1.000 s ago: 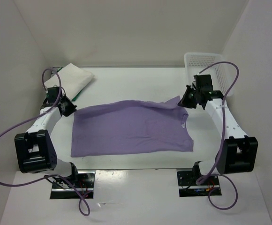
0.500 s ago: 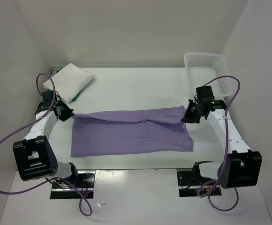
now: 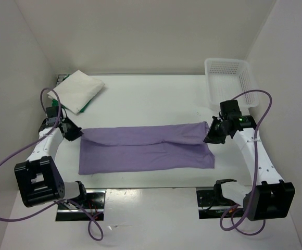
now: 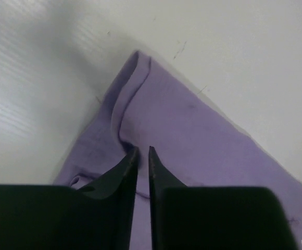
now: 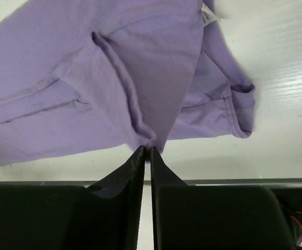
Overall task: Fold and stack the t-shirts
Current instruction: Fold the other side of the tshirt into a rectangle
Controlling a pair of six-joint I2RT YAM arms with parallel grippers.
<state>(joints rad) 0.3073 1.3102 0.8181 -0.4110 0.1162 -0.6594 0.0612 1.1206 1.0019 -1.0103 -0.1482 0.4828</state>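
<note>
The white shirt (image 3: 78, 89) hides most of the green shirt (image 3: 86, 107).

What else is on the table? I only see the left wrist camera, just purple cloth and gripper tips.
Observer: A folded white shirt lies in the far left corner, apart from the purple shirt.
Operator: Is anything under it?
Observer: Yes, some green cloth peeks out beneath its near edge.
Operator: Where's the other gripper?
Observer: The right gripper is at the purple shirt's right end, at the edge that is folded over.
</note>
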